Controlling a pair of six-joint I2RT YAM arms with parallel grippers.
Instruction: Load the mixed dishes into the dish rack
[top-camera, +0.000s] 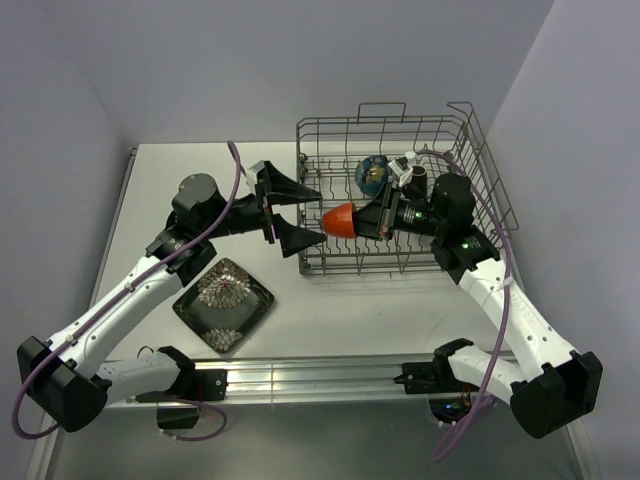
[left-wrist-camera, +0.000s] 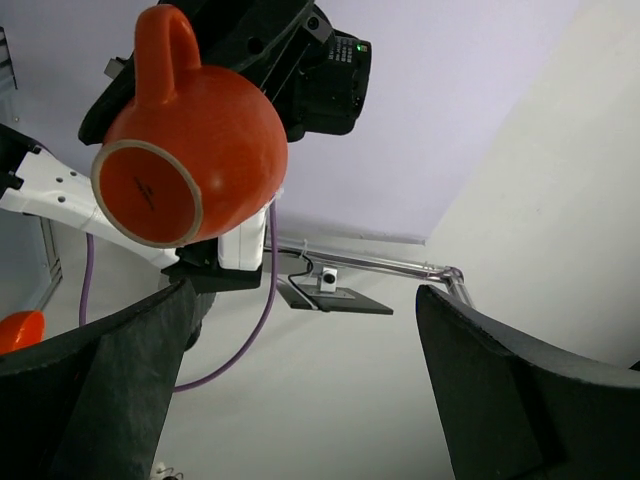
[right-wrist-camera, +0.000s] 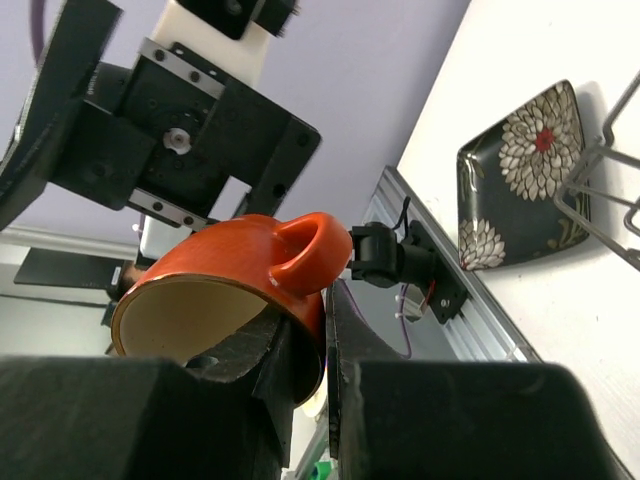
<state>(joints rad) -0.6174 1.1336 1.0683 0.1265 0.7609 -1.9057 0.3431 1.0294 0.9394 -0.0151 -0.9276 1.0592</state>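
My right gripper (top-camera: 357, 222) is shut on the wall of the small orange cup (top-camera: 339, 220) and holds it sideways in the air at the left end of the dish rack (top-camera: 470, 150). In the right wrist view the cup (right-wrist-camera: 230, 275) has one finger inside and one outside, gripper (right-wrist-camera: 325, 335). My left gripper (top-camera: 297, 213) is open and empty, its jaws spread just left of the cup, not touching it. The left wrist view shows the cup (left-wrist-camera: 185, 150) above the gripper (left-wrist-camera: 300, 385). The dark square plate (top-camera: 222, 304) lies on the table, also in the right wrist view (right-wrist-camera: 520, 180). A dark bowl (top-camera: 372, 173) and a small dark cup (top-camera: 416, 176) sit in the rack. The pale green cup is out of view.
The rack's raised wire handles stand at its back (top-camera: 382, 108) and right (top-camera: 462, 106). A rack wire (right-wrist-camera: 605, 160) shows at the right of the right wrist view. A metal rail (top-camera: 320, 375) runs along the table's near edge. Walls close in at the back and right.
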